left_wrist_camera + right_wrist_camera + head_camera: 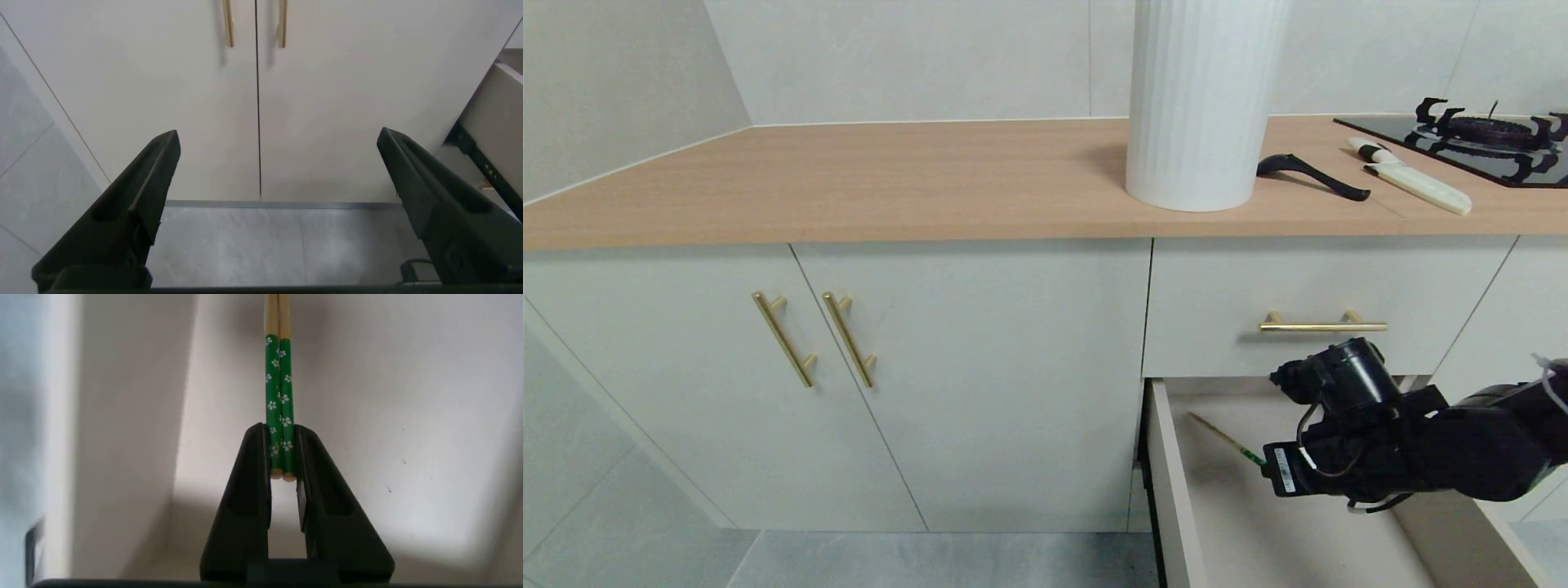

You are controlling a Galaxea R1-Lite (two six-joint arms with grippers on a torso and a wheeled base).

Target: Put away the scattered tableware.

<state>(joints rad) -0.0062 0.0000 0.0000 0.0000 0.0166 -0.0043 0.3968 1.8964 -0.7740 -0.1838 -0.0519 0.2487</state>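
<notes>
Hard-to-see stuff first: in the head view the right gripper (1267, 467) has its fingers mostly buried behind the arm's own wrist, and that arm also covers the right side of the open drawer (1168, 474), whose near end is cut off by the frame. The wrist camera sorts it out. The right gripper (283, 439) is pinched narrow on a pair of green-ended chopsticks (278, 376) with little white flowers, clamping them near their butt ends. Their far tips run out of that picture. From the head they show as a thin stick (1223, 437) slanting toward the drawer's back left corner, over the pale drawer floor (392, 416). Whether they touch it I can't tell. Nothing else visible in the part of the drawer that shows.

The left gripper (278, 139) is spread wide with nothing between its fingers, well off to the drawer's left, facing the cabinet doors (343, 98) and their gold handles (229, 20).

Up on the counter (890, 180) above the drawer there's a white ribbed vessel (1207, 98) – top cut off, contents unknown. Beside it lie a black utensil (1311, 175), head partly behind the vessel, and a white knife (1409, 175). A gas hob (1486, 139) is clipped at the edge.
</notes>
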